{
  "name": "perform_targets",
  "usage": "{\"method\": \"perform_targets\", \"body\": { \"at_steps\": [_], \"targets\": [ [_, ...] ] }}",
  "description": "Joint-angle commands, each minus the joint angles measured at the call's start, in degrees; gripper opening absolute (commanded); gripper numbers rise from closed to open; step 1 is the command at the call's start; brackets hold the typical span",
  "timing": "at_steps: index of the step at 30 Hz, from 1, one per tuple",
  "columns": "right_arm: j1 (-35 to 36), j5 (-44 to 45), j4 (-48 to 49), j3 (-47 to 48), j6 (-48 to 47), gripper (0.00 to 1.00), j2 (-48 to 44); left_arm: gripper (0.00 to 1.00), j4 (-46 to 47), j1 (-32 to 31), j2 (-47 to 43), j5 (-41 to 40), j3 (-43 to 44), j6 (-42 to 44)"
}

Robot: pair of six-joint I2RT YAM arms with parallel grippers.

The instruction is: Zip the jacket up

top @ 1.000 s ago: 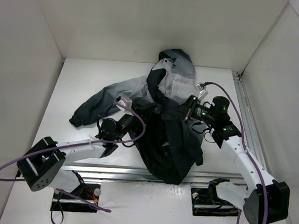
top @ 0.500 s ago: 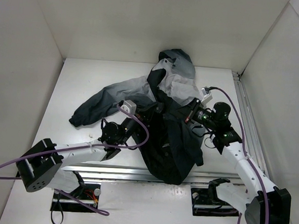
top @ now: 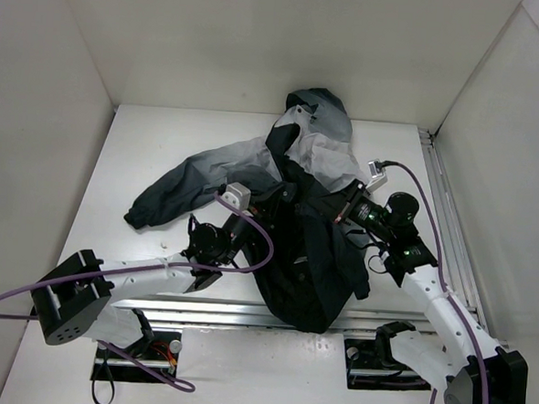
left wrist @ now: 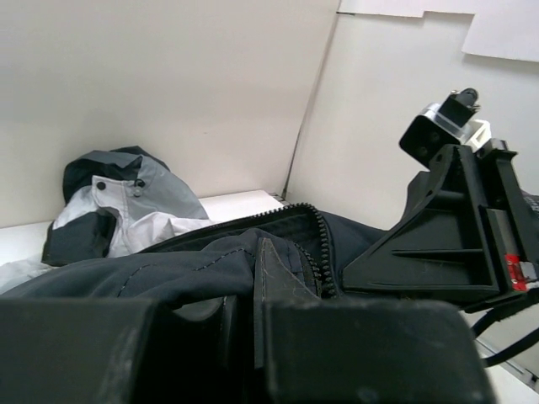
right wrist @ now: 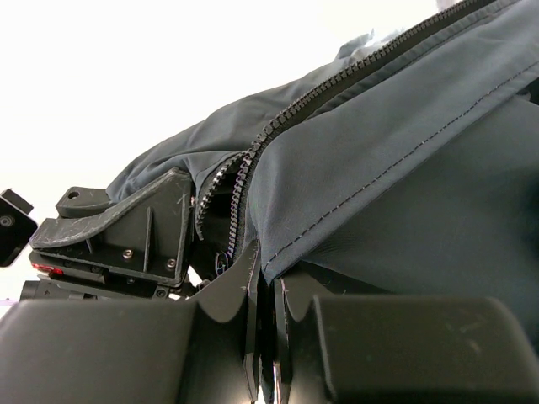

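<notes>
The jacket point(top: 308, 250) lies in the middle of the table, grey hood point(top: 316, 109) at the back, one sleeve point(top: 174, 192) spread left, dark body hanging over the front edge. My left gripper point(top: 271, 202) is shut on a fold of dark fabric beside the zipper; in the left wrist view point(left wrist: 255, 278) the fold sits between the jaws. My right gripper point(top: 328, 210) is shut on the opposite front edge, seen in the right wrist view point(right wrist: 268, 286). The zipper teeth point(right wrist: 244, 172) are apart near the grippers and a small pull point(right wrist: 219, 263) hangs below. The grippers face each other closely.
White walls enclose the table on three sides. A metal rail point(top: 447, 213) runs along the right side and another along the front edge point(top: 199, 308). Purple cables point(top: 248, 246) loop off both arms.
The left gripper has risen a little and turned slightly. The right arm has shifted slightly right and nearer. The jacket front between them has bunched a little.
</notes>
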Motion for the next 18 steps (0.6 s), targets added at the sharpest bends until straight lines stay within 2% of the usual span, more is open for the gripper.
{"method": "perform_targets", "body": {
  "at_steps": [1, 18],
  "targets": [
    [0.74, 1.01, 8.92, 0.68, 0.64, 0.00, -1.68, 0.00, 11.88, -0.93, -0.96, -0.89, 3.85, 2.38],
    [2.33, 3.55, 10.42, 2.00, -0.68, 0.00, -1.06, 0.00, 10.04, -1.99, 0.09, -3.88, 5.87, 5.89]
  ]
}}
